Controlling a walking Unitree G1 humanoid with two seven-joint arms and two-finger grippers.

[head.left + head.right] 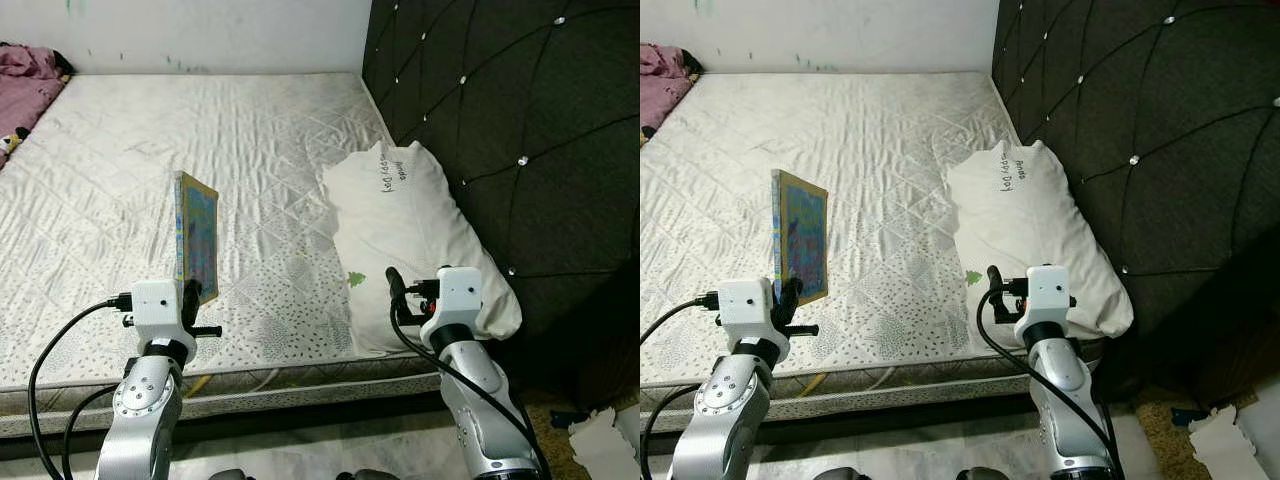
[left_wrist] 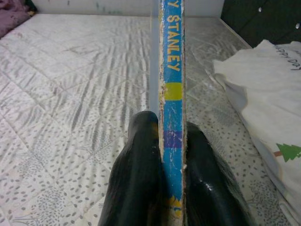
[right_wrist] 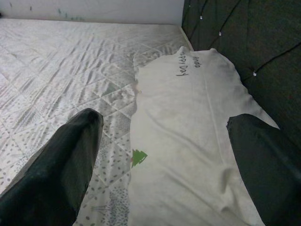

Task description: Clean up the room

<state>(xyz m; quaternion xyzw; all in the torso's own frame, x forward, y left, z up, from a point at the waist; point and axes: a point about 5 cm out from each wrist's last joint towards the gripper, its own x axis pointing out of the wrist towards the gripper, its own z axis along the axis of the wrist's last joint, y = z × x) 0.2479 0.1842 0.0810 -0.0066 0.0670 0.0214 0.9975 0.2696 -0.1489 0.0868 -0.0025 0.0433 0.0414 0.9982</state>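
Observation:
A thin picture book with a blue cover stands upright over the near part of the mattress, held by its lower edge. My left gripper is shut on it; in the left wrist view both black fingers clamp the blue spine lettered "STANLEY". My right gripper hovers open at the near end of a white pillow, and its fingers spread wide above the pillow with nothing between them.
A dark tufted headboard rises along the right side of the bed. Purple cloth lies at the far left corner. The mattress's front edge runs just before my arms. White paper scraps lie on the floor at the right.

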